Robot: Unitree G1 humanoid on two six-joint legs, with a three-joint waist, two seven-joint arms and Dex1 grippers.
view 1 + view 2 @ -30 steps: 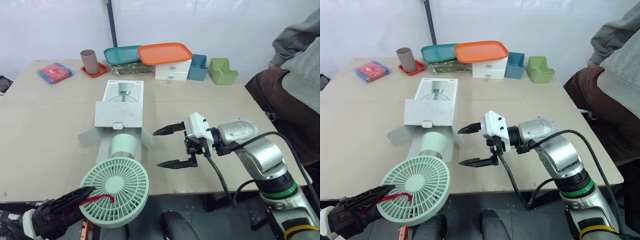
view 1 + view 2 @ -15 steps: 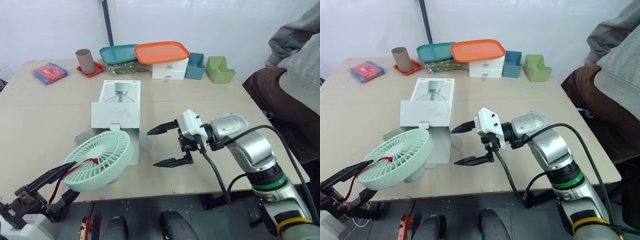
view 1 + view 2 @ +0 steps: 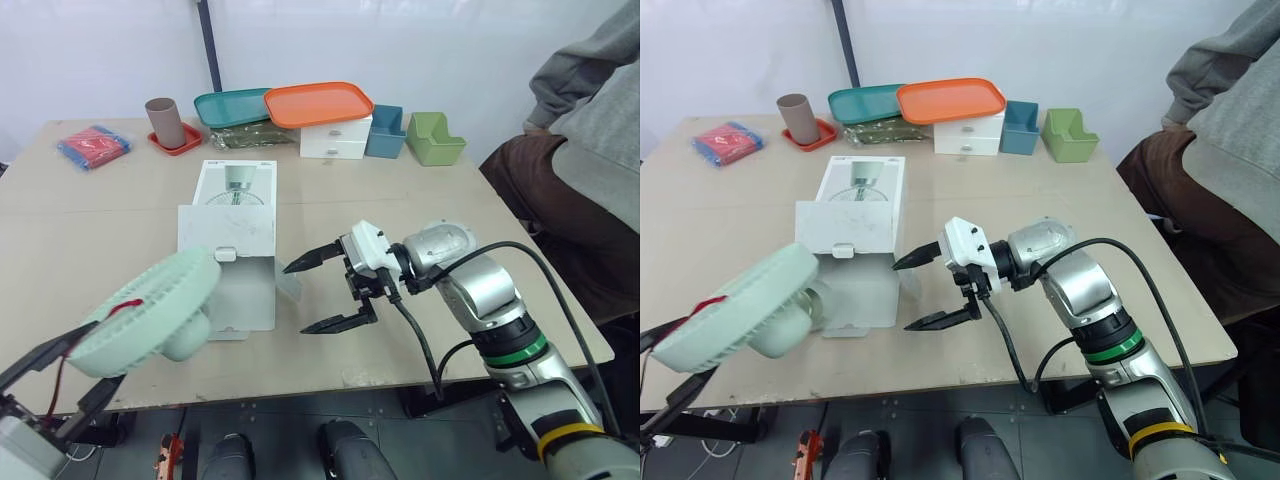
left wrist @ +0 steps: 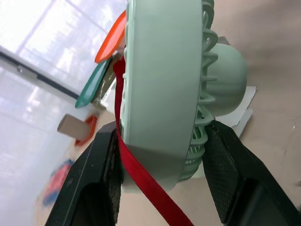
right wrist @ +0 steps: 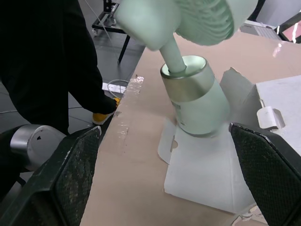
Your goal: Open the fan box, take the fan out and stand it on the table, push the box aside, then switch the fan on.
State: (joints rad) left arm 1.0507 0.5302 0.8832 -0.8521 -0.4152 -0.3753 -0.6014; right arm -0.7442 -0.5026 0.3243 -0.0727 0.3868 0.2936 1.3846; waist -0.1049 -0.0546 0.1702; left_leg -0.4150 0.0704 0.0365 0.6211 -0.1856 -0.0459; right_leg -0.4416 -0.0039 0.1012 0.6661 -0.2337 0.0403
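Down at the table's [image 3: 90,230] near left corner, the left gripper [image 4: 162,141] holds the fan [image 3: 150,310] by its round head. The two black fingers [image 4: 94,183] sit one on each side of the head's rim, pinching it across its thickness. A red strap [image 4: 141,179] runs along the rim between them. The head is tilted well off upright, out over the table's near edge. In the right wrist view the fan's base [image 5: 195,99] leans at an angle over the white flap [image 5: 207,169] at the mouth of the box [image 3: 228,225]; I cannot tell whether it rests on the flap. The box lies open on the table behind the fan, its open end toward the robot and its flaps spread open. The right gripper [image 3: 295,300] hovers just beside the box's open end, on its right. Its fingers are spread wide, pointing toward the box and holding nothing. Along the far edge stand a cup [image 3: 160,120], a teal tray [image 3: 225,105], an orange tray [image 3: 318,103] on white drawers [image 3: 335,142], a blue bin [image 3: 385,135] and a green bin [image 3: 435,140]. A red and blue packet [image 3: 93,145] lies near the far left corner. A person [image 3: 590,150] sits at the table's right side.
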